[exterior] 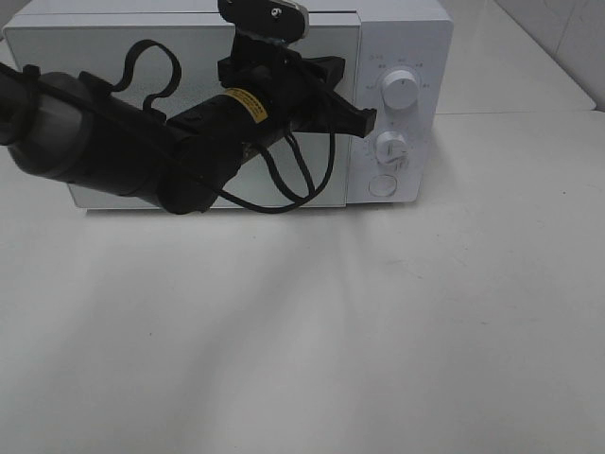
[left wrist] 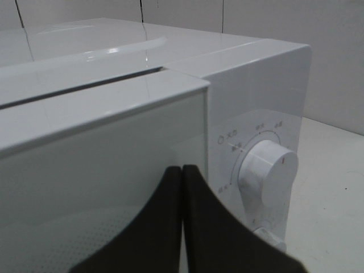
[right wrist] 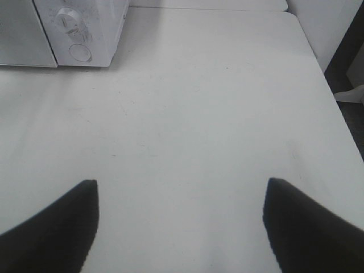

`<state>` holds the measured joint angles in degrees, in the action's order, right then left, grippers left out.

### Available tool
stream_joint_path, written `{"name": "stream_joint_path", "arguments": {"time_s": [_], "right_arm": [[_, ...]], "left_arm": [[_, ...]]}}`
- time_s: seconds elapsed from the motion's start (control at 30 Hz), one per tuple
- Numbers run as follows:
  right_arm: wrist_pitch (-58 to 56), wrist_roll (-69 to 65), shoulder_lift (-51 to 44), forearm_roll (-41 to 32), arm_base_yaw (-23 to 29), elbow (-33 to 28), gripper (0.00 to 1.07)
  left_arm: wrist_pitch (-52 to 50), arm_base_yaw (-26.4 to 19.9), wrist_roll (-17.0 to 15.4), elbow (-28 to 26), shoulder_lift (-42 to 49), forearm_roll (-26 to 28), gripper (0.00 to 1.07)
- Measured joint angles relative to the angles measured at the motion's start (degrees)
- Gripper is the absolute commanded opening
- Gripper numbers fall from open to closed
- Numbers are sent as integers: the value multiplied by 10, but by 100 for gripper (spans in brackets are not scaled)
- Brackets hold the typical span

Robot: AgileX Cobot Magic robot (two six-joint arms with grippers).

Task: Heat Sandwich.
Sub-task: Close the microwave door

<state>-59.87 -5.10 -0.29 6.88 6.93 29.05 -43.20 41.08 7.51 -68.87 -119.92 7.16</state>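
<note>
Left pincer (exterior: 369, 118), closed, tip beside microwave's (exterior: 421, 142) upper knob (exterior: 399, 92); arm (exterior: 95, 142) hides much of the shut door (exterior: 85, 66). Right pincer (right wrist: 181, 185), spread apart, above counter (right wrist: 199, 102), only tips showing. Sandwich unseen in any view

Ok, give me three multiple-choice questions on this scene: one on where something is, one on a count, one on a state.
1. Where is the shut left gripper? A) before the white box-shaped microwave oven, beside its upper knob; B) behind the oven; C) far off to the oven's left.
2. How many white round knobs sit above the round push button? A) one; B) two; C) four.
3. The oven's door is: A) swung open; B) removed; C) shut.
1A, the left wrist view shows it by that knob; 2B, only the upper and the lower knob are there; 3C, it lies flush with the oven's front.
</note>
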Motion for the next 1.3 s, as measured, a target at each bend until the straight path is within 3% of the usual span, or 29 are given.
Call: {"name": "stream_joint_path", "arguments": {"time_s": [0.27,0.97,1.3], "right_arm": [[0,0,0,0,0,0,76],[0,0,0,0,0,0,76],[0,0,0,0,0,0,76]], "left_arm": [[9,3,29,-14,-7,28,0],[49,9,32,-17,-6,51,0],[149,6,32,-20,28,84,0]]}}
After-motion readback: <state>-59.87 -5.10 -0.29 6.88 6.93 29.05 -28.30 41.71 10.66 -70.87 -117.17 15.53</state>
